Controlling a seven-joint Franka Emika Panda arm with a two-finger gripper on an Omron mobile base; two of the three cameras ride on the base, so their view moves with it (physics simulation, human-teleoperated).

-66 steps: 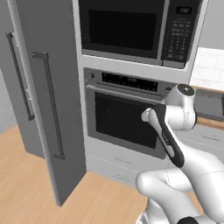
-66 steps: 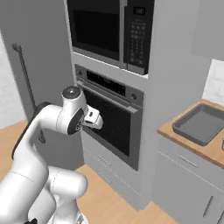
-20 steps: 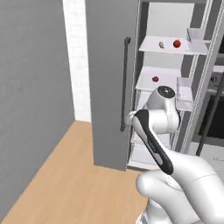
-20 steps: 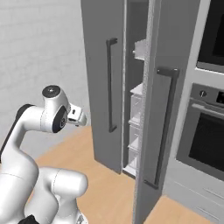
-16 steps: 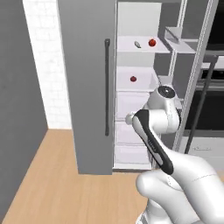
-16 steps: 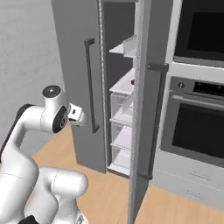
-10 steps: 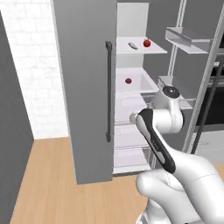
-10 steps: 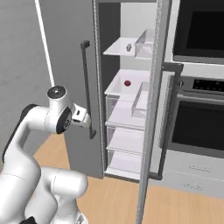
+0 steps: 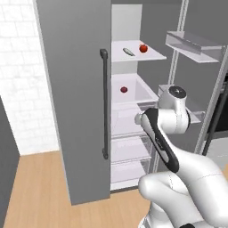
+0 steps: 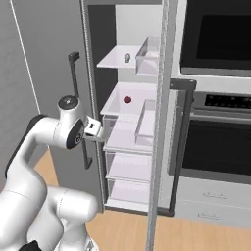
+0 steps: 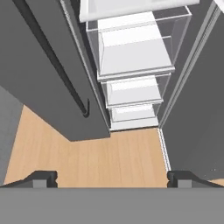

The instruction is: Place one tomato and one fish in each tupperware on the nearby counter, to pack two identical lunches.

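Even, flat rendered light with no glare, soft shading inside the fridge (image 9: 133, 93), every view sharp edge to edge, though small shelf items look coarse and pixelated.

Two tomatoes (image 9: 143, 48) (image 9: 124, 89), one fish (image 9: 128, 52), three clear drawers (image 11: 134, 48) (image 11: 132, 89) (image 11: 132, 112)

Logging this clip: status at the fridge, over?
Gripper open, empty, facing the open fridge. One tomato beside a fish on the upper shelf; second tomato one shelf down. Nothing blocking.
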